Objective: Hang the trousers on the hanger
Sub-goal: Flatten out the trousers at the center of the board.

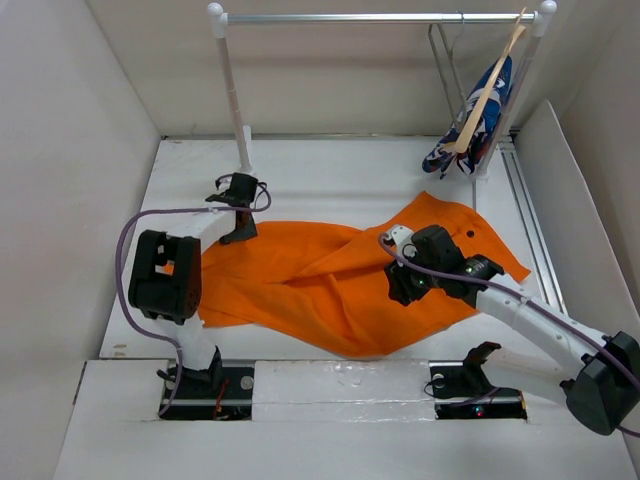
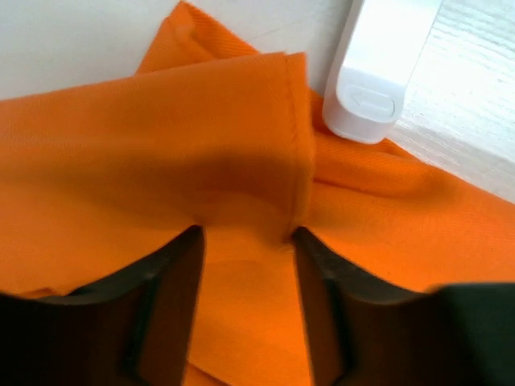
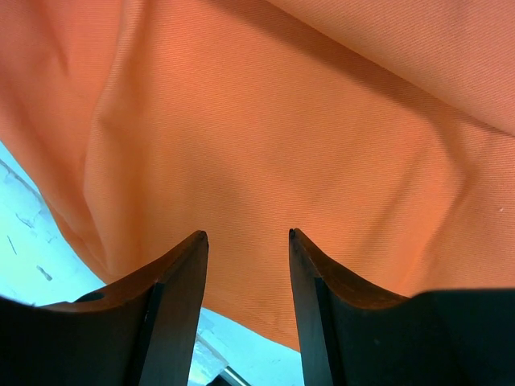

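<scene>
– Top external first: where does everything lie?

– The trousers (image 1: 320,280) sprawl rumpled across the middle of the desk (image 1: 330,170), with one part folded over another. The hanger (image 1: 436,55) hangs from the rail (image 1: 380,17) at the far right. It is well apart from the cloth and just beside a wooden hanger (image 1: 487,90) that carries a patterned garment (image 1: 478,125).

– And the tools?

– The left tool (image 2: 245,235) is spread, with a hemmed fold of orange in its gap. As far as I can tell, that fold is not squeezed. The right tool (image 3: 245,235) is spread too, poised over plain cloth near an edge and gripping nothing.

– So what could go wrong?

– First, a bad pinch. The cloth is layered, so a tool that closes now might catch only the top layer. That layer would peel away and the rest would drag behind in a heap.

– Anything near the left side?

– Yes, the rack's white post foot (image 2: 366,96) sits right by that fold. A sideways pull could wrap fabric around it, or bump the tool into it.

– And at the rail?

– The wire hanger is thin and crowded by its wooden neighbour. Reaching for it could knock the patterned garment down or set both hangers swinging. Smooth cloth draped unevenly over thin wire would likely slide off on the heavier side.
</scene>
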{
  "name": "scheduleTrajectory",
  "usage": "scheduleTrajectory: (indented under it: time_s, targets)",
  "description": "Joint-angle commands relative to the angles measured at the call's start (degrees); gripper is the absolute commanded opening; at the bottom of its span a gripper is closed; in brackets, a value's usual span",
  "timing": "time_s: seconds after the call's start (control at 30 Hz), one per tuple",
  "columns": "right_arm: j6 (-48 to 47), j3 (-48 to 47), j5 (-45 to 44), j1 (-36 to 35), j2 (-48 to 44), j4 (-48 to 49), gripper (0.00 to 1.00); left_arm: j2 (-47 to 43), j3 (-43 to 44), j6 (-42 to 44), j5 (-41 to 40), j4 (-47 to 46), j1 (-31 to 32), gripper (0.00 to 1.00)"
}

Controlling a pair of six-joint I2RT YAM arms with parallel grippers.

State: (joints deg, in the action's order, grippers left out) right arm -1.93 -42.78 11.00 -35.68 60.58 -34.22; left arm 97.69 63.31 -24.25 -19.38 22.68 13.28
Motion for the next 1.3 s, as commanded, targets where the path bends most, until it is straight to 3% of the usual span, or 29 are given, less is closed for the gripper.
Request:
scheduleTrajectory:
  time_s: [0.0,0.17,0.2,0.23,0.4,0.53,0.67,0.73,0.77,0.8,0.87,1.0,1.03,1.07,1.1,1.13,1.17,1.23,1.27]
  targets:
    - [0.09,-0.1,0.78,0.26,-1.16,3.19,0.5,3.56,1.91,1.22,-2.51,1.23,-0.18,0.41]
    - [-0.26,-0.98,0.51,0.26,-0.81,3.1,0.51,4.17,0.5,1.49,-3.73,1.05,-0.18,0.17]
    - [-0.44,-1.33,0.6,0.26,-0.55,3.1,0.51,4.26,1.11,1.4,-4.09,1.49,-0.18,0.04]
    - [-0.53,-1.6,0.68,0.26,-0.37,3.28,0.51,4.26,1.81,0.96,-5.66,1.93,-0.18,0.0]
    - [-0.97,-2.22,1.21,0.26,0.77,3.37,0.51,-0.04,10.24,1.13,-8.65,6.14,-2.81,0.0]
    - [-1.32,-2.48,0.95,0.26,1.3,2.75,0.51,-0.66,18.06,3.59,-17.69,8.17,-9.13,0.0]
    - [-1.06,-3.35,1.04,0.79,0.95,1.88,0.51,8.17,27.54,2.12,-20.97,11.92,-17.74,0.0]
    - [-0.62,-3.88,0.77,0.79,0.95,1.26,0.54,13.2,36.07,-0.79,-19.13,16.5,-22.67,0.22]
    - [-0.53,-4.23,0.6,0.79,0.86,0.3,0.56,17.06,38.53,-2.36,-17.81,19.92,-23.81,0.39]
    - [-0.44,-4.93,-0.45,1.31,0.86,-0.06,0.58,18.31,41.95,-3.08,-16.58,21.34,-24.69,0.68]
    - [0.26,-5.29,-2.38,1.32,0.07,-0.76,0.61,17.02,42.08,-3.79,-14.99,20.67,-25.32,0.81]
    - [1.85,-5.55,-6.95,6.23,-1.6,-1.55,0.61,9.81,35.32,-5.36,-10.69,15.39,-25.85,0.88]
    - [4.63,-5.21,-7.83,9.2,-2.3,-1.55,0.57,8.41,34.09,-4.59,-7.29,14.16,-23.5,0.86]
    - [5.18,-4.77,-8.19,11.14,-4.31,0.01,0.44,5.52,32.77,-4.14,-6.38,12.15,-21.73,0.84]
    - [5.45,-4.07,-7.15,13.25,-5.11,1.42,0.44,4.1,29.8,-4.05,-5.85,11.26,-19.19,0.81]
    - [5.54,-2.76,-5.92,18.23,-6.16,3.0,0.12,2.78,28.11,-3.35,-4.98,10.12,-16.3,0.8]
    - [5.54,-2.22,-4.6,20.98,-6.61,6.41,0.04,0.51,26.1,-3.61,-4.62,8.37,-9.83,0.78]
    - [5.89,-1.34,-0.21,28.95,-6.7,9.68,0.0,-1.53,19.68,-5.18,-1.74,5.99,-3.55,0.76]
    - [6.59,-0.81,3.89,33.96,-5.22,14.83,0.03,-3.02,13.74,-7.19,0.89,2.67,3.79,0.76]
